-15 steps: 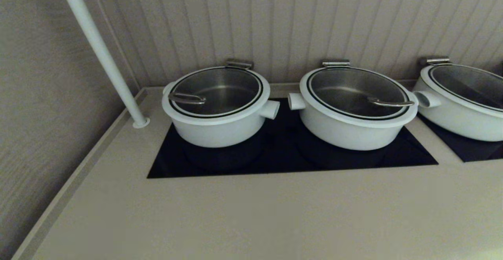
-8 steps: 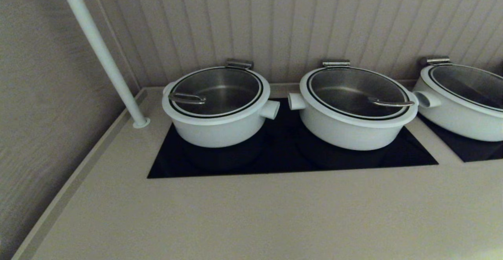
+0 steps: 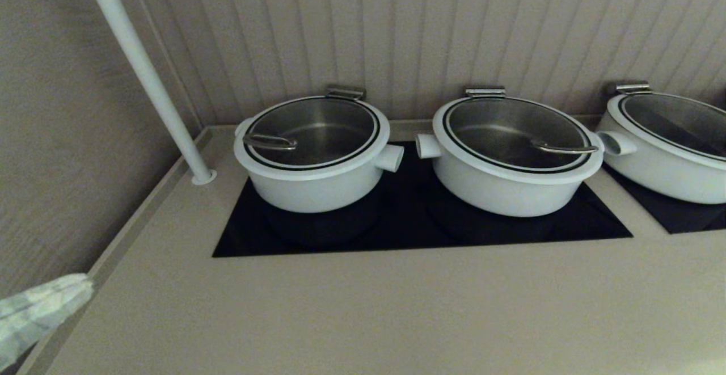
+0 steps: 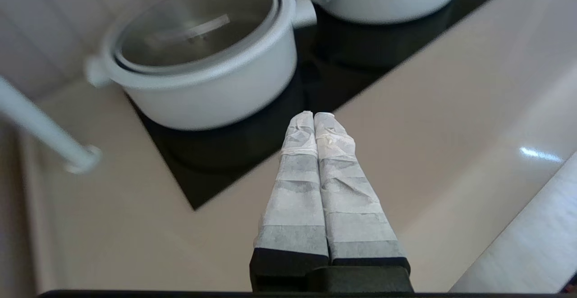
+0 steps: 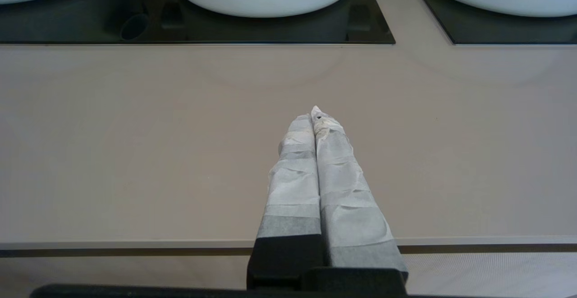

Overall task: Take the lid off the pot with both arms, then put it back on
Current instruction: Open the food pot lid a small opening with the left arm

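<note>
The pot (image 3: 312, 190) is the leftmost of three white pots, standing on the black cooktop (image 3: 408, 233). The lid (image 3: 317, 131) rests on it, clear glass with a white rim and a steel wire handle (image 3: 269, 141) near its left side. Both also show in the left wrist view, the pot (image 4: 212, 86) and the lid (image 4: 198, 23). My left gripper (image 3: 85, 287) is shut and empty at the counter's front left, well short of the pot; its tips (image 4: 314, 114) point toward it. My right gripper (image 5: 315, 113) is shut and empty above the counter near its front edge, outside the head view.
Two twin white pots with lids stand to the right, one in the middle (image 3: 510, 188) and one at the far right (image 3: 663, 171). A white pole (image 3: 147, 74) rises from the counter left of the pot. Ribbed wall behind. The beige counter (image 3: 397, 312) lies in front.
My left gripper has come into the head view at the lower left corner. The pots and lids have not moved.
</note>
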`<state>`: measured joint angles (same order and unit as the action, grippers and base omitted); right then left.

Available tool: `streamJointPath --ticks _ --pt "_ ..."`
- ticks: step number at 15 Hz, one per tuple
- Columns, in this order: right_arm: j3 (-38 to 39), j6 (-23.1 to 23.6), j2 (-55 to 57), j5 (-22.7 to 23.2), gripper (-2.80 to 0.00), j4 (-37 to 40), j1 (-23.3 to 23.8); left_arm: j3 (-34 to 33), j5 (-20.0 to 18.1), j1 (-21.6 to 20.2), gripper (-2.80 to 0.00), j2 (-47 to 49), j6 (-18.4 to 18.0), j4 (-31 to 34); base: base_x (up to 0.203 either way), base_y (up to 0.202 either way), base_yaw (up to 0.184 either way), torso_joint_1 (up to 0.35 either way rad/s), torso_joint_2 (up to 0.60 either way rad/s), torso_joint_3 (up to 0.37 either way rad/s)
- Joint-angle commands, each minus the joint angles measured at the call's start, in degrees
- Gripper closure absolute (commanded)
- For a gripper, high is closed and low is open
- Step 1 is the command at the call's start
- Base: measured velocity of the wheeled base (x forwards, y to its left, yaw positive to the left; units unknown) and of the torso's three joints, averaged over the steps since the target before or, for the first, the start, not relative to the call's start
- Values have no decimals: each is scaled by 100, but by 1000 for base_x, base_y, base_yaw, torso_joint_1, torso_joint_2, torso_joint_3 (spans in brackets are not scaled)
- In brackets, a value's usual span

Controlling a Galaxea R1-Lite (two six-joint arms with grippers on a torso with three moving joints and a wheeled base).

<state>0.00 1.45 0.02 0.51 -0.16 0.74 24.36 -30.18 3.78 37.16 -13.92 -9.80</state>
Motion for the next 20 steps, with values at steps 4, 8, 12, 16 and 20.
streamJointPath --ticks 4,8,12,16,20 --pt "0 4 -2 2 0 -2 1 -43 -10 816 0 1921 -54 -882 0 0 0 0 0 0" --pt "0 4 -2 2 0 -2 5 -51 44 1168 0 3287 -158 -2115 0 0 0 0 0 0" --pt "0 5 -2 2 0 -2 5 -6 136 1218 0 4411 -277 -3005 0 0 0 0 0 0" --pt "0 110 -2 63 0 -2 5 274 617 1216 0 5367 -243 -3873 0 0 0 0 0 0" --pt "0 82 -2 54 0 7 5 844 1003 1211 0 5806 -211 -3994 0 0 0 0 0 0"
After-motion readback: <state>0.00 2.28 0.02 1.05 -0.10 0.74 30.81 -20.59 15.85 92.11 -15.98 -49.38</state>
